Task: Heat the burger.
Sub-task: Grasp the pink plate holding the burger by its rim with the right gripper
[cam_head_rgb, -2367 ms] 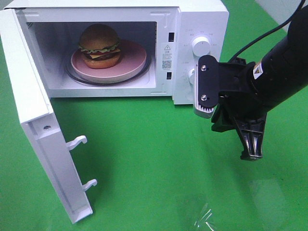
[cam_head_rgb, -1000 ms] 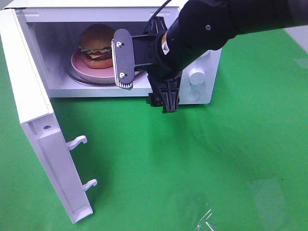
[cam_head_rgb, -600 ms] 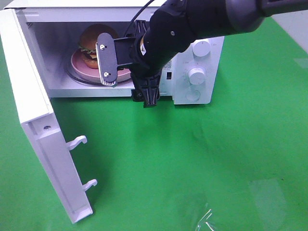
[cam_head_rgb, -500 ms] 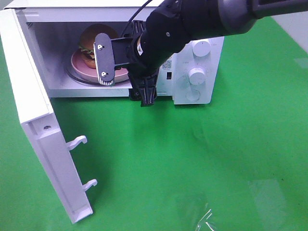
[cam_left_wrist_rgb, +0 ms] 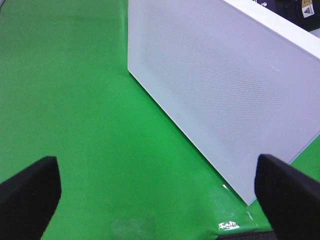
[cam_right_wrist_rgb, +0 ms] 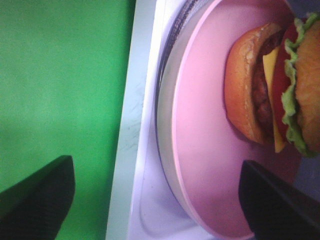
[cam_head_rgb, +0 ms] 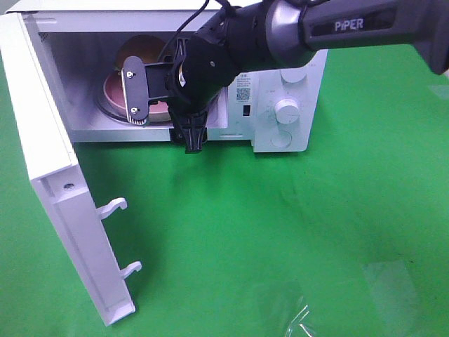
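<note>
The microwave (cam_head_rgb: 280, 77) stands on the green cloth (cam_head_rgb: 280, 232), door (cam_head_rgb: 49, 182) swung wide. The right gripper (cam_head_rgb: 165, 109), jaws apart, reaches into its mouth. Inside, the burger (cam_right_wrist_rgb: 280, 90) sits on the plate (cam_right_wrist_rgb: 205, 150). The left gripper (cam_left_wrist_rgb: 155, 190), jaws apart, holds nothing.

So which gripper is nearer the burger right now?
Right. The right gripper is at the microwave's opening, open, just before the burger. The left gripper is outside, facing the open door.

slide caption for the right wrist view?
Open right hand at the microwave mouth, facing the burger on its pink plate.
</note>
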Action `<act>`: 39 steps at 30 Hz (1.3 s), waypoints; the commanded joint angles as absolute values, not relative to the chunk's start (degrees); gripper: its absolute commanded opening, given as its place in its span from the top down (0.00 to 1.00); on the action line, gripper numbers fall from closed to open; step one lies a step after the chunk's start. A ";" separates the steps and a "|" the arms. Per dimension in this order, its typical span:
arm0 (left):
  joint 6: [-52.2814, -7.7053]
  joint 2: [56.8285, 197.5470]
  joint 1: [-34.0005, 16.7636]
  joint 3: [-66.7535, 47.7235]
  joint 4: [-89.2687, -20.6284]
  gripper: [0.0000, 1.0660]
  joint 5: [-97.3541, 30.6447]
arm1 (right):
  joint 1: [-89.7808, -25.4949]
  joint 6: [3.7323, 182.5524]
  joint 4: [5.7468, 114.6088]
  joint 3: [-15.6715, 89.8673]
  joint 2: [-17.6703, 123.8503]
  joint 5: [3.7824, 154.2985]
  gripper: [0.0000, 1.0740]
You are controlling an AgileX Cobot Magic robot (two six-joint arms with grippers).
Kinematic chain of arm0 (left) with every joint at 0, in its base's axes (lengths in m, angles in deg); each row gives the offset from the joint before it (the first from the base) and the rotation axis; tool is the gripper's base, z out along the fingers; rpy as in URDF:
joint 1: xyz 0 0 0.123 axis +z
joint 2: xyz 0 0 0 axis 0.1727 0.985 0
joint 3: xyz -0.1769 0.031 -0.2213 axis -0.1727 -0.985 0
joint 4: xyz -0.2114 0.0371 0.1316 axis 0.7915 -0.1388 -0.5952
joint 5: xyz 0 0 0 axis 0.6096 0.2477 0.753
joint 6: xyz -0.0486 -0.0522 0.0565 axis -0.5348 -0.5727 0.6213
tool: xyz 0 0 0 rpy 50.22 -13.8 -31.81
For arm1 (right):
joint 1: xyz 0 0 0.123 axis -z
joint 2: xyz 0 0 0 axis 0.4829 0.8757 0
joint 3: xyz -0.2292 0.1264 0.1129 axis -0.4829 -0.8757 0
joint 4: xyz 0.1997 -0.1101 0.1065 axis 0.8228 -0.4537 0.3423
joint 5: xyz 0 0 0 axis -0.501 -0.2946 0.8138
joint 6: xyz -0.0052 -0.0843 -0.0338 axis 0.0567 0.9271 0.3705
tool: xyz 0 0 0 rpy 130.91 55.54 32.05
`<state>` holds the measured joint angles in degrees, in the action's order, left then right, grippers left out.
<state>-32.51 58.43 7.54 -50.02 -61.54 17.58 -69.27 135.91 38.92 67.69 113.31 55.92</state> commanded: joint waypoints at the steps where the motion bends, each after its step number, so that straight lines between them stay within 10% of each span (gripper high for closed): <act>1: -32.46 57.46 7.54 -50.25 -61.19 0.08 16.72 | -68.75 135.28 39.67 71.76 116.46 55.58 0.21; 16: -32.46 57.46 7.54 -50.25 -61.19 0.08 16.72 | -66.86 135.40 43.05 79.67 123.45 55.29 0.25; 30: -32.46 57.46 7.54 -50.25 -61.19 0.08 16.72 | -67.03 135.86 47.92 79.78 123.79 53.92 0.86; 39: -32.46 57.46 7.54 -50.25 -61.19 0.08 16.72 | -68.24 140.61 50.67 79.78 122.42 50.59 1.00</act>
